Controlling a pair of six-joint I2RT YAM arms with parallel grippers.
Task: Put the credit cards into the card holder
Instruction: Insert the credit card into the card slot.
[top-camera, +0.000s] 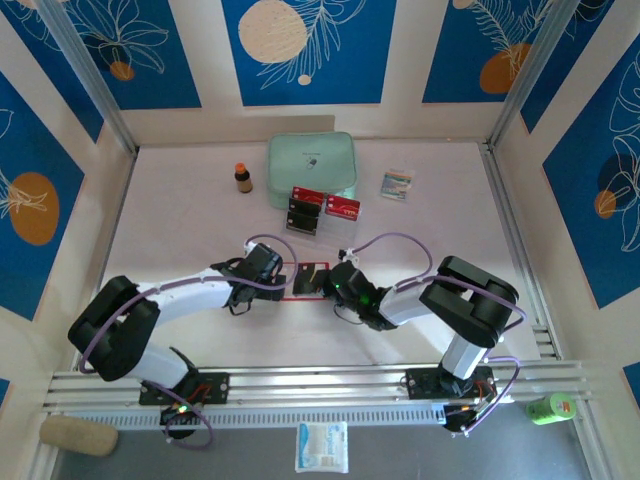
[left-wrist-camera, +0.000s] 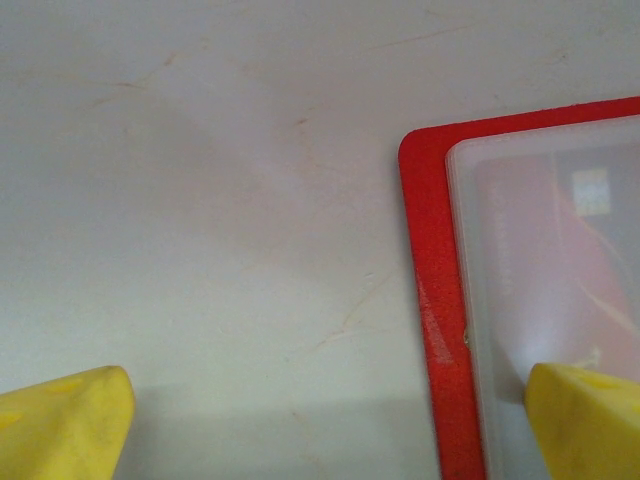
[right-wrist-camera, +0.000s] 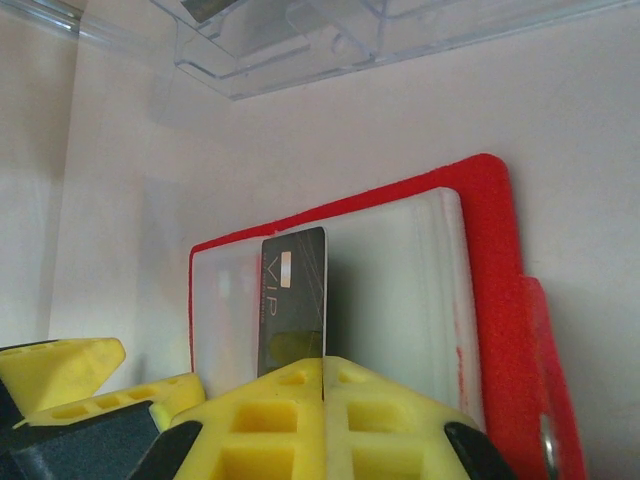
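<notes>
The red card holder (top-camera: 300, 268) lies open on the table between my two grippers, clear pockets up. My right gripper (right-wrist-camera: 323, 365) is shut on a dark credit card (right-wrist-camera: 295, 300) marked VIP, held on edge over the holder's clear pocket (right-wrist-camera: 400, 290). My left gripper (left-wrist-camera: 330, 430) is open at the holder's corner. One yellow fingertip (left-wrist-camera: 590, 420) is over the pocket; the other (left-wrist-camera: 70, 425) is over bare table. A red card (left-wrist-camera: 540, 260) shows through that pocket. More red and black credit cards (top-camera: 305, 208) lie in two small piles in front of the green case.
A mint-green case (top-camera: 311, 165) sits at the back middle, with a small brown bottle (top-camera: 243, 178) to its left. A pale striped packet (top-camera: 397, 184) is to its right. A clear plastic box (right-wrist-camera: 300, 40) stands beyond the holder.
</notes>
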